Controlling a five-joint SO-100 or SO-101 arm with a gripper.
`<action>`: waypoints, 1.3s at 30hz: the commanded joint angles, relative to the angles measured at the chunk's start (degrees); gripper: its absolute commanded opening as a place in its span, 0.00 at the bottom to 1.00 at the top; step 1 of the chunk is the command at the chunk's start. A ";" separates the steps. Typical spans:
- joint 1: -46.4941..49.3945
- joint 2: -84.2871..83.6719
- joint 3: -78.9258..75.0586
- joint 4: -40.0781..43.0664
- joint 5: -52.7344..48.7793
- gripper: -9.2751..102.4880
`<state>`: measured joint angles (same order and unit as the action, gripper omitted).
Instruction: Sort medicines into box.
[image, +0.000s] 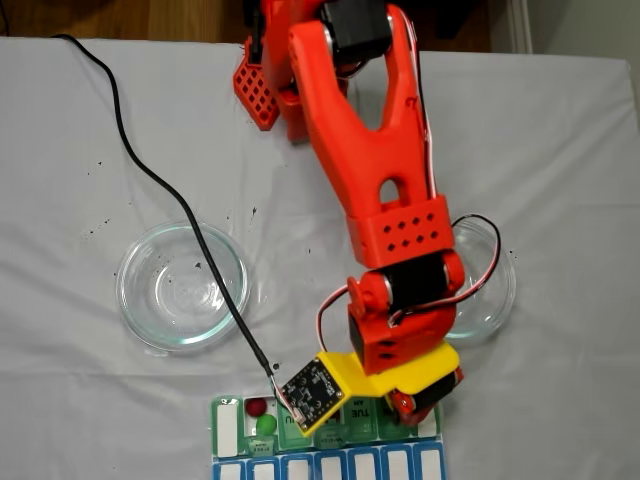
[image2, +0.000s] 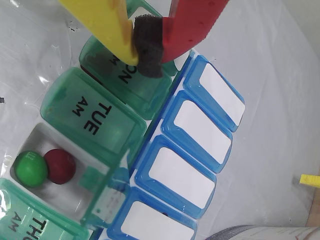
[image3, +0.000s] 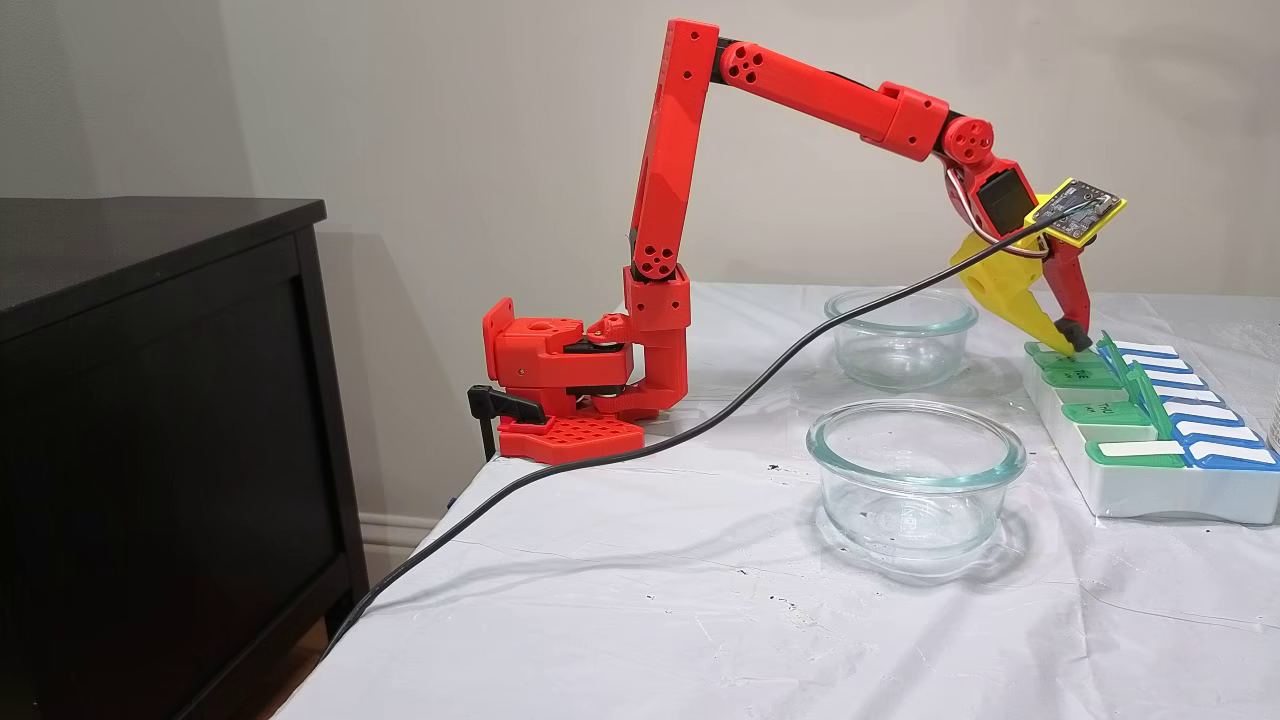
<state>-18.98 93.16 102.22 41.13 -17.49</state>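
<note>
a white cloth covers the table (image3: 640, 600), and a dark cabinet (image3: 160, 420) stands just beside its left edge in a fixed view. the red arm (image3: 680, 180) is clamped at the table's far left and reaches across to the right side. two clear glass bowls sit on the cloth, one nearer (image3: 915, 480) and one farther (image3: 900, 335), both looking empty, with bare cloth around them. a black cable (image: 170, 200) runs from the wrist across the table, passing over the rim of one bowl in a fixed view. the pill box (image3: 1150, 430) lies near the table's right edge, with a row of green lids and a row of blue lids. in the wrist view one green-row compartment stands open beside the lid marked tue, holding two balls that touch: one green ball (image2: 31, 169) and one dark red ball (image2: 60, 166). the gripper (image2: 147, 52), one yellow finger and one red, is pressed together on its black foam pad, just above the closed lid marked mon.
</note>
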 joint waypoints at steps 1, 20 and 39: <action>-0.88 -0.97 -1.14 3.16 -0.26 0.08; -0.35 -7.38 -7.56 13.01 1.14 0.08; 0.44 -13.80 -10.46 16.79 2.46 0.08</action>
<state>-18.98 80.42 92.37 57.39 -15.03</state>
